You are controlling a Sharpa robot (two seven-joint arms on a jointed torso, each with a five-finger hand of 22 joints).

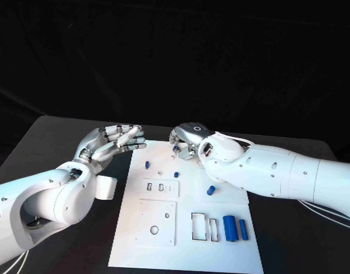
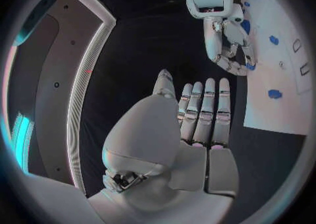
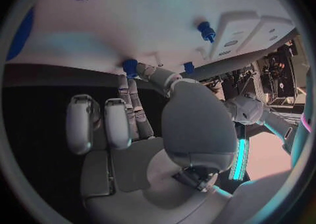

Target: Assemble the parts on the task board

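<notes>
White board: the task board (image 1: 187, 228) lies in the middle of the black table (image 1: 44, 142), long side running away from the robot.
Blue parts: two cylinders (image 1: 236, 228) lie side by side near the board's near right corner, just beside two empty rectangular slots (image 1: 204, 226); one loose piece (image 1: 211, 190) lies mid-board toward the right edge; two small pegs (image 1: 147, 164) and (image 1: 176, 174) stand further up; another small blue part (image 1: 176, 148) sits at the far edge, under the right hand.
Right hand: the right hand (image 1: 190, 141) reaches over the far edge of the board. In the right wrist view its fingers (image 3: 131, 95) stretch to that far blue part (image 3: 130, 67), and two of them seem to close on it, though I cannot tell whether it is truly pinched or only touched.
Left hand: the left hand (image 1: 113, 144) hovers off the board's far left corner, fingers (image 2: 205, 109) straight, close side by side, holding nothing.
Step in hand: judged as the pick-up or seating of the far-edge part by the right hand.
Next move: likely needs a firm pinch, then a straight lift or press without tilting the part; the cylinders and their slots look not yet dealt with.
</notes>
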